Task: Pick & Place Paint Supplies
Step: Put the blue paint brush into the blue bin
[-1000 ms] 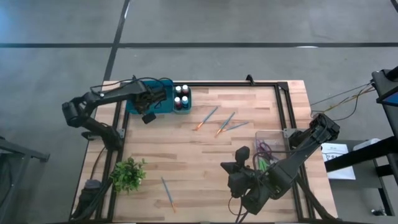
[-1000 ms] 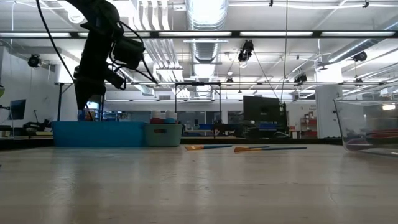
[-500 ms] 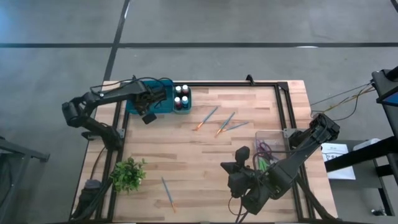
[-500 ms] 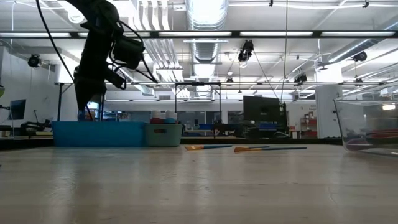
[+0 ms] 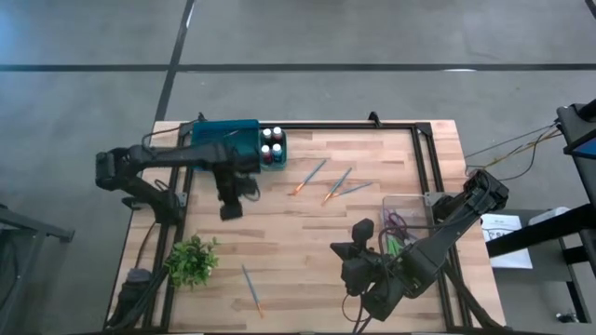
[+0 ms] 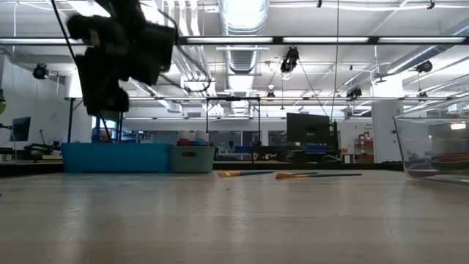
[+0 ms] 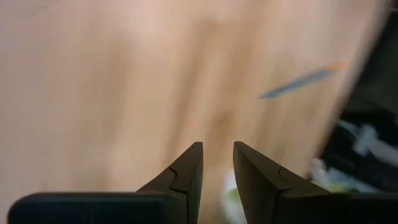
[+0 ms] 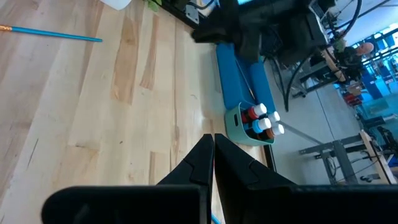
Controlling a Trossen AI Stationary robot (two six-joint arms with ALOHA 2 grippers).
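Paintbrushes, thin with blue-grey handles and orange tips, are lying loose on the pale wooden tabletop point(image 5: 279, 233): three of them point(image 5: 332, 184) are clustered just past the centre toward one o'clock, and a fourth brush point(image 5: 250, 288) is lying alone at about seven o'clock, beside the small green artificial plant point(image 5: 192, 260). Each is looking slim and straight, flat on the wood, none touching the clear plastic container point(image 5: 407, 219) at four o'clock, where purple and green scissor handles are showing.

The step in hand is judged to be a reach for the next brush. The left claw point(image 5: 229, 207) is being carried over bare wood at about ten o'clock, just in front of the teal plastic bin point(image 5: 223, 141) and the small grey-green tray of white-capped paint bottles point(image 5: 272, 147). Its fingers point(image 7: 186, 177) are standing slightly spread, with nothing between them; one blurred brush point(image 7: 301, 82) is showing ahead of it. The next move is likely calling for descent over a brush handle with the fingers straddling it.

The right claw point(image 8: 213, 155) is being kept pressed together, empty, waiting near the five o'clock edge.
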